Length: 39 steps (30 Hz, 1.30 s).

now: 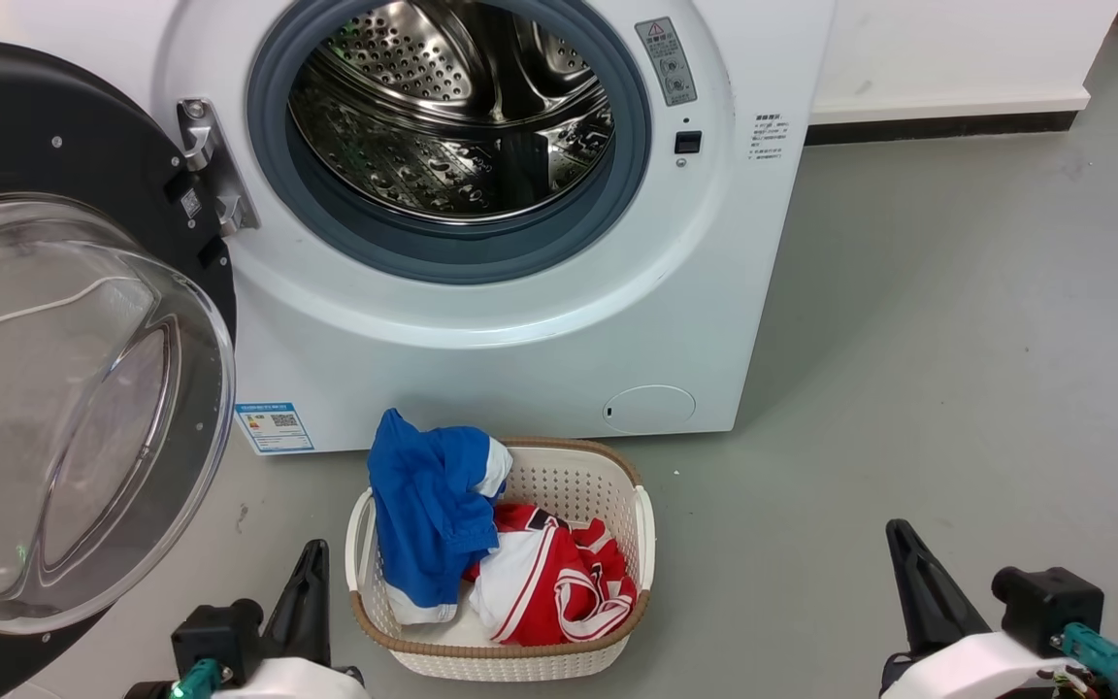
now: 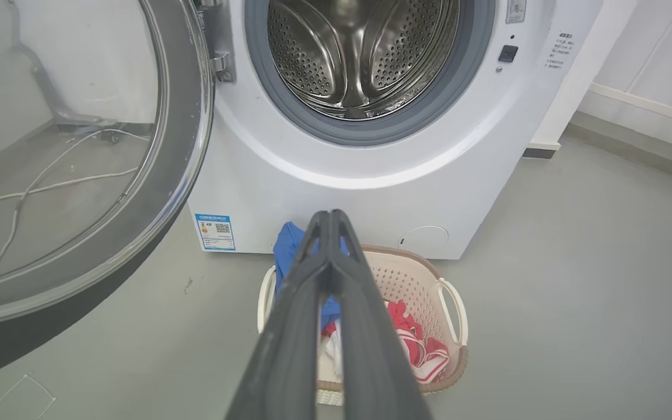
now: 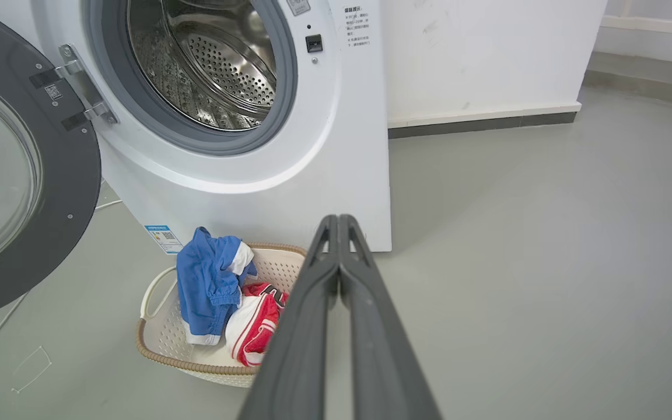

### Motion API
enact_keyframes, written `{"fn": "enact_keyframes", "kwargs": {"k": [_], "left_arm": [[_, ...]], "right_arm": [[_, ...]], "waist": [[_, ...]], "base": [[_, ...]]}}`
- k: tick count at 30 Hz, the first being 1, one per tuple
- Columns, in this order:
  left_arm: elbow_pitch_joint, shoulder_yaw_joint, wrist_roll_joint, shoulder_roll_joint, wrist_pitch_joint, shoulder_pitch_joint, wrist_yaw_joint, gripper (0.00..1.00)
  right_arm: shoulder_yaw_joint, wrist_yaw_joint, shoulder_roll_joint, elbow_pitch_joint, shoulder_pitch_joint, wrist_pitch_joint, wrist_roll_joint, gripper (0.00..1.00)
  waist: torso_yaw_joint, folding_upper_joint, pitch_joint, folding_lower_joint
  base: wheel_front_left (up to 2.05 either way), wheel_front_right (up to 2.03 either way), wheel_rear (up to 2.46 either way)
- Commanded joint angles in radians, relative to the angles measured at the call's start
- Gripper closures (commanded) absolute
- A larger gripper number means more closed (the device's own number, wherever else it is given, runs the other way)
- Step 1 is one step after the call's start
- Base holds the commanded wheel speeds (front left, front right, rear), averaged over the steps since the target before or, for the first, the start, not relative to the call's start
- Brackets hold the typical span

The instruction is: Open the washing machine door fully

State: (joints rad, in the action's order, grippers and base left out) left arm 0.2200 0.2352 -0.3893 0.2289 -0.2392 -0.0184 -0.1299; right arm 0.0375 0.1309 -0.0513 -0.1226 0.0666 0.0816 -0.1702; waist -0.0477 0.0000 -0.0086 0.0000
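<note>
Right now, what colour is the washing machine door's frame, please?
Black: the washing machine door shows best in the right wrist view.

The washing machine (image 1: 520,330) was finished in white, its drum (image 1: 423,165) in perforated steel. The washing machine door (image 1: 64,126) was framed in glossy black around clear glass. The cream basket (image 1: 578,485) was pierced with holes and rimmed brown. A blue garment (image 1: 428,505) and a white-striped red garment (image 1: 569,592) were seen.

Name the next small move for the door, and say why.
Probably raise the left gripper and nudge the washing machine door further back: it hangs wide on its hinge, drum exposed, but may not be at its stop; that gripper, shut, is nearer it than the right gripper.
</note>
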Motion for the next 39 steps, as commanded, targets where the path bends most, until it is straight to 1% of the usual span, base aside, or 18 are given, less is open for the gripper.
{"fn": "enact_keyframes", "kwargs": {"k": [1,16,17,26,27,39], "left_arm": [[-0.014,-0.018,-0.042,-0.002,0.009,0.021,0.011,1.0],[-0.005,-0.085,-0.279,-0.037,0.078,0.046,0.062,1.0],[-0.005,-0.085,-0.279,-0.037,0.078,0.046,0.062,1.0],[-0.002,-0.12,-0.402,-0.056,0.114,0.058,0.088,1.0],[-0.001,-0.128,-0.428,-0.06,0.122,0.061,0.093,1.0],[0.003,-0.169,-0.572,-0.081,0.164,0.075,0.124,1.0]], "right_arm": [[-0.002,0.0,-0.003,0.015,-0.02,-0.004,-0.054,1.0],[-0.016,0.0,-0.016,-0.015,-0.056,-0.029,-0.349,1.0],[-0.016,0.0,-0.016,-0.015,-0.056,-0.029,-0.349,1.0],[-0.025,0.0,-0.021,-0.027,-0.072,-0.044,-0.499,1.0],[-0.027,0.0,-0.022,-0.03,-0.076,-0.047,-0.531,1.0],[-0.04,0.0,-0.025,-0.046,-0.095,-0.066,-0.704,1.0]], "waist": [[0.001,0.0,0.0,0.0],[0.007,0.0,0.002,0.0],[0.007,0.0,0.002,0.0],[0.01,0.0,0.002,0.0],[0.011,0.0,0.003,0.0],[0.015,0.0,0.004,0.0]], "base": [[0.0,0.0,0.0],[0.0,0.0,0.0],[0.0,0.0,0.0],[0.0,0.0,0.0],[0.0,0.0,0.0],[0.0,0.0,0.0]]}}
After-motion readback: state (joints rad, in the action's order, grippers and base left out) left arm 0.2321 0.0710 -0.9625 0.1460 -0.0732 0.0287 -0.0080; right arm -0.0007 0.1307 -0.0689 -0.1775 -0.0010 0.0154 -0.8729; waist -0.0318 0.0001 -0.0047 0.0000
